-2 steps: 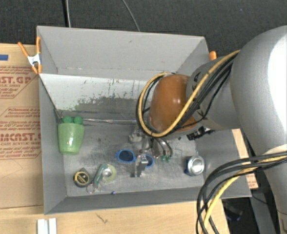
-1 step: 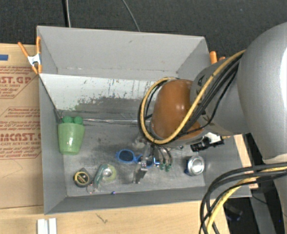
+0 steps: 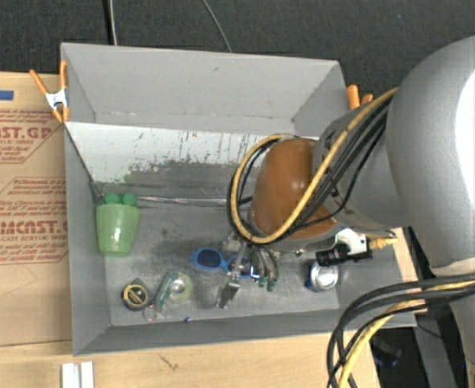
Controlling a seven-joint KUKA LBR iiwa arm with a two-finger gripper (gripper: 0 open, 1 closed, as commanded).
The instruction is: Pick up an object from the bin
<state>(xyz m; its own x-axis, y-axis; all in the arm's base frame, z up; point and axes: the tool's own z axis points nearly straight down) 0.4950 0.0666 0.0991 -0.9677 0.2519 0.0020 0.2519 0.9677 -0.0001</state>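
The gripper (image 3: 247, 276) hangs low over the front middle of the grey metal bin (image 3: 197, 87); whether it is spread or closed cannot be told. Just to its left, touching or nearly so, lies a pair of blue-framed glasses, glossy, flat on the scuffed floor. To the gripper's right sits a shiny silver-and-blue round cap (image 3: 322, 277). Farther left lie a clear greenish lump (image 3: 174, 288), a dark brass-rimmed disc (image 3: 135, 295) and a translucent green cup (image 3: 117, 226)
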